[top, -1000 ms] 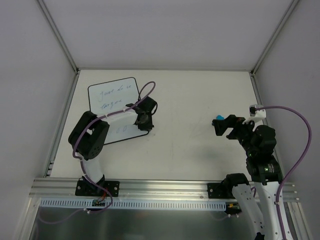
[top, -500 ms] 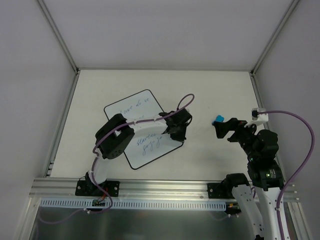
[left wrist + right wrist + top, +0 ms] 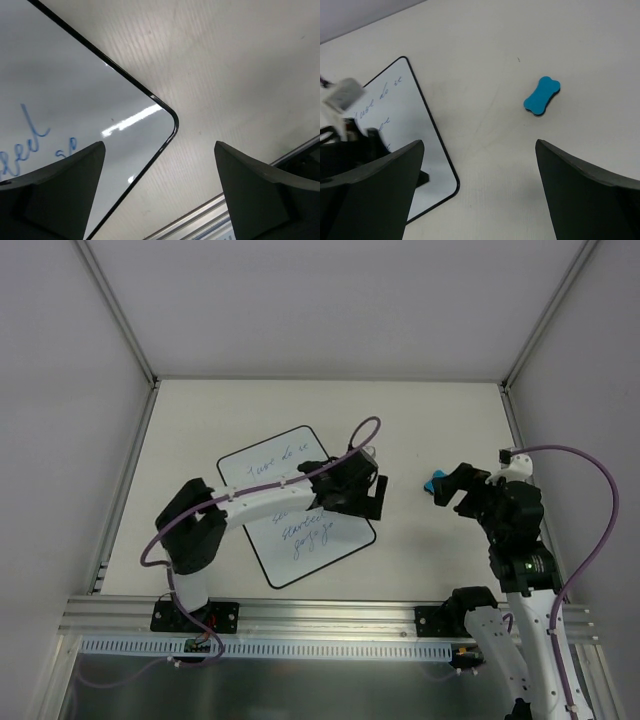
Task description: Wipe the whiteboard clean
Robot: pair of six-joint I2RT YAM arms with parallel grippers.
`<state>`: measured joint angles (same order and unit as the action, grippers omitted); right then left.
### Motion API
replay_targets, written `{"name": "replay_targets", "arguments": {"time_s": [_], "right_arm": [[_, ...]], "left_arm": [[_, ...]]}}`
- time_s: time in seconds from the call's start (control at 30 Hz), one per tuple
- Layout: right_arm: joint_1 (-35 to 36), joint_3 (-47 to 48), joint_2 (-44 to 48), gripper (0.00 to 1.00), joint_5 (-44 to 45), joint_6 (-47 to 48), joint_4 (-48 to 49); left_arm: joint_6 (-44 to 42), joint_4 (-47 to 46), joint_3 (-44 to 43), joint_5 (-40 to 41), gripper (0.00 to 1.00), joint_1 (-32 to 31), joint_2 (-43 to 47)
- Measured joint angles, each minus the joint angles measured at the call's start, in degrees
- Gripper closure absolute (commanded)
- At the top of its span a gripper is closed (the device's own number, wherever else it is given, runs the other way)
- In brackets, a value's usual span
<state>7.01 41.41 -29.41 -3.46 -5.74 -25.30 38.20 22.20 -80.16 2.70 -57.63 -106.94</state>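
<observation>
The whiteboard lay flat on the table, left of the middle and turned askew, so that one rounded corner pointed toward the near edge. Blue handwriting ran across it in several lines. You had the left arm stretched over the board from its base, with the left gripper at the board's right edge. In the left wrist view that gripper stood wide open and held nothing; a rounded corner of the board's black rim showed between the two fingers, with bare table beyond it. The fingers were raised clear of the board, not touching it. On the right side of the table, your right gripper was just right of a small blue eraser shaped like a bone. In the right wrist view the right gripper was also spread wide and empty, and the eraser lay on the table beyond the fingers, apart from both. The board's right edge showed at the left of that view, well apart from the eraser.
</observation>
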Motion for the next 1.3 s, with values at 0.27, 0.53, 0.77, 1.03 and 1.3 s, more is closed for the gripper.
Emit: {"name": "replay_targets", "arguments": {"time_s": [0.27,0.53,0.77,1.03,1.3], "right_arm": [[0.0,1.38,-11.54,0.01,9.9,-2.64,-0.61],[0.0,5.18,-32.92,0.14,17.27,-8.85,-1.14],[-0.17,13.66,-49.07,0.26,21.14,-13.27,-0.7],[-0.5,20.41,-62.84,0.32,21.18,-16.65,0.24],[-1.79,20.41,-66.27,0.39,20.72,-18.43,0.04]], "left_arm": [[-1.6,-0.48,8.76,3.8,0.01,16.44,18.58],[-5.07,0.61,15.93,3.13,0.01,37.11,22.43],[-6.45,1.09,16.98,-0.46,0.01,47.45,22.43],[-8.63,1.25,17.35,-2.71,0.01,50.6,22.21],[-10.82,1.64,18.08,-2.69,0.01,50.9,20.76]]}}
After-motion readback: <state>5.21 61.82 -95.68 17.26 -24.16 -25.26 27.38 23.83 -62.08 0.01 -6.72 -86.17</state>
